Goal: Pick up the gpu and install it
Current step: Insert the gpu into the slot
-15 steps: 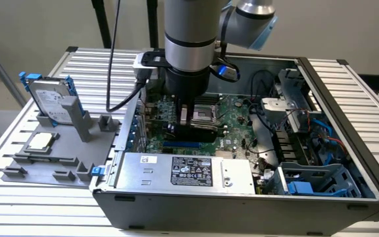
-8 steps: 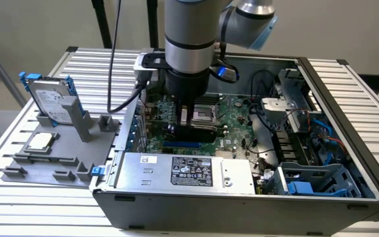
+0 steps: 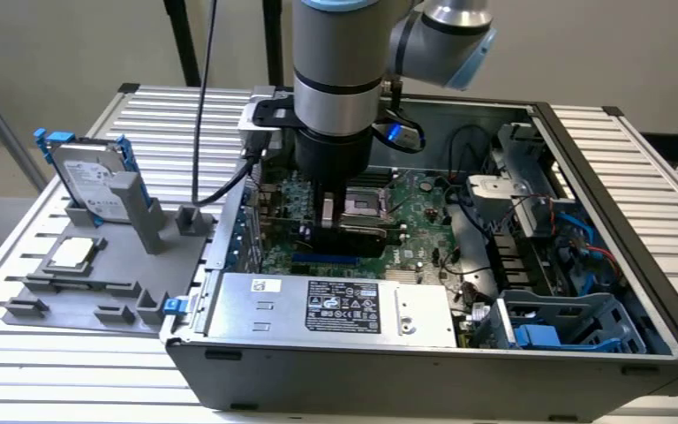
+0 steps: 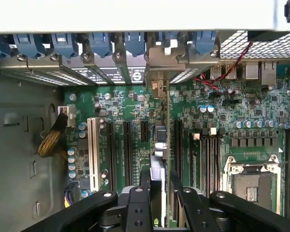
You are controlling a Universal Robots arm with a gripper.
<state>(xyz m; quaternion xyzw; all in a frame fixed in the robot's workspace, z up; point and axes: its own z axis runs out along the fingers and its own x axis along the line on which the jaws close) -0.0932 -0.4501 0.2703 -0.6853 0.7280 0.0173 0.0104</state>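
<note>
My gripper (image 3: 345,231) is low inside the open PC case (image 3: 621,177), over the green motherboard (image 3: 416,199). It is shut on the gpu (image 3: 360,238), which looks like a dark flat card held on edge just above the board. In the wrist view the gpu (image 4: 158,145) is edge-on between my black fingers (image 4: 139,195), standing over the expansion slots. Its silver end bracket (image 4: 157,88) reaches the case's rear slot openings. I cannot tell whether the card's edge is seated in a slot.
A silver hard drive with a blue frame (image 3: 92,177) stands in a grey fixture (image 3: 80,291) at the exterior view's left, with a square CPU chip (image 3: 71,254) beside it. The power supply (image 3: 327,305) and a blue drive cage (image 3: 551,331) crowd the case front. The CPU socket (image 4: 253,186) lies close by.
</note>
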